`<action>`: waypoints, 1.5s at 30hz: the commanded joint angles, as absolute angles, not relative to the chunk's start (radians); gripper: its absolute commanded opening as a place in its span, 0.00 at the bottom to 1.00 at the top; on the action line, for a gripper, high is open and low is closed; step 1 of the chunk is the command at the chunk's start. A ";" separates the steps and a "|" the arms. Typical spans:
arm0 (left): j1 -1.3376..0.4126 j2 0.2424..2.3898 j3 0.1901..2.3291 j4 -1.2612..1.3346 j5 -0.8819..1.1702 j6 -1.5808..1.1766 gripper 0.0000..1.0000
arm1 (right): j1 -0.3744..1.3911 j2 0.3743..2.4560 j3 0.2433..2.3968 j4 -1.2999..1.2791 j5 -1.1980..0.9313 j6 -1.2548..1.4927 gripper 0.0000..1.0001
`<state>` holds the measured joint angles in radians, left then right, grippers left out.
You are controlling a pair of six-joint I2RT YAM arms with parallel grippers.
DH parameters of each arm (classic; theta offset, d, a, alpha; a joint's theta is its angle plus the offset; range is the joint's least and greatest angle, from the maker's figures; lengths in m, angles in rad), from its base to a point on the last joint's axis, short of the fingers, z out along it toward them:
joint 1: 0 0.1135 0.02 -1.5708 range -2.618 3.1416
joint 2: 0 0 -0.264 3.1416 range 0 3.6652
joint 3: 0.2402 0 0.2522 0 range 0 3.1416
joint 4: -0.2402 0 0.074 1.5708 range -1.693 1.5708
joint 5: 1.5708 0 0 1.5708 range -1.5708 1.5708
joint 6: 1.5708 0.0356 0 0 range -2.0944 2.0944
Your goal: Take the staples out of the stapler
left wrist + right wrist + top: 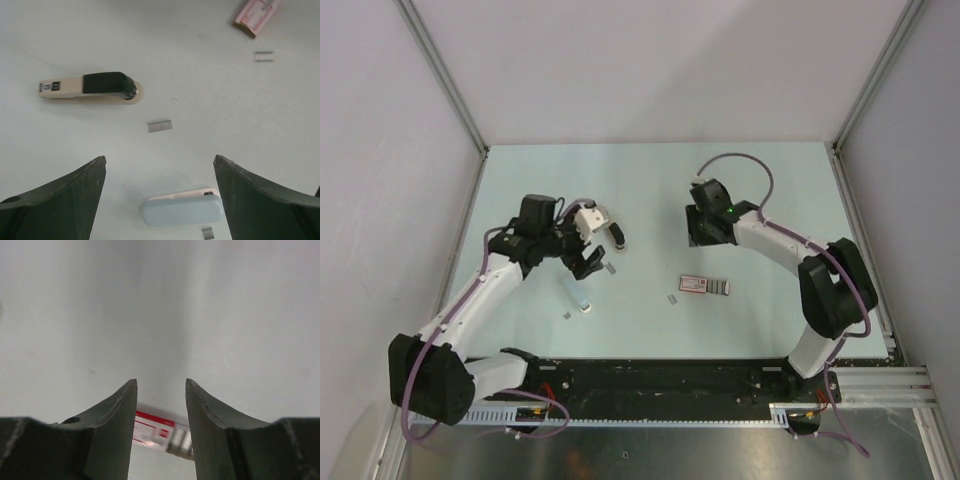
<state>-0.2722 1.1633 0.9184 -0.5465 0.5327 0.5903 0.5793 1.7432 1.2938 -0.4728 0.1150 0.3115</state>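
Small white plastic stapler with a black top (90,87) lies on the table, nearer the left gripper (159,157).
Left wrist view: the jaws stand wide apart and empty. The stapler sits ahead and to the left of the gap, its long axis crosswise to the reach and its black end inward. Short grey staples (160,125) lie loose between. Top view: the right gripper (703,238) hangs well apart from the stapler, above the flat red-and-white box (705,286). The left arm therefore has the shorter approach. Right wrist view: the jaws stand narrow and hold nothing, with only the box showing beneath.
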 commanded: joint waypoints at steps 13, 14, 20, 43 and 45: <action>-0.485 1.365 0.895 -0.591 0.348 1.130 1.00 | 0.417 1.517 0.931 -0.342 0.082 0.426 0.52; -0.487 1.395 0.906 -0.592 0.336 1.156 1.00 | 0.416 1.522 0.928 -0.337 0.080 0.426 0.52; -0.495 1.506 0.931 -0.591 0.324 1.318 0.99 | 0.430 1.548 0.893 -0.315 0.078 0.438 0.51; -0.557 1.709 1.030 -0.593 0.260 1.580 0.91 | 0.473 1.598 0.827 -0.236 0.038 0.470 0.46; -0.559 1.728 1.046 -0.596 0.254 1.584 0.87 | 0.474 1.589 0.819 -0.235 0.034 0.472 0.46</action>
<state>-0.5484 1.6917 1.0138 -0.5869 0.2642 1.5120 0.4652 1.5887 0.8379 -0.2539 0.0410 0.4599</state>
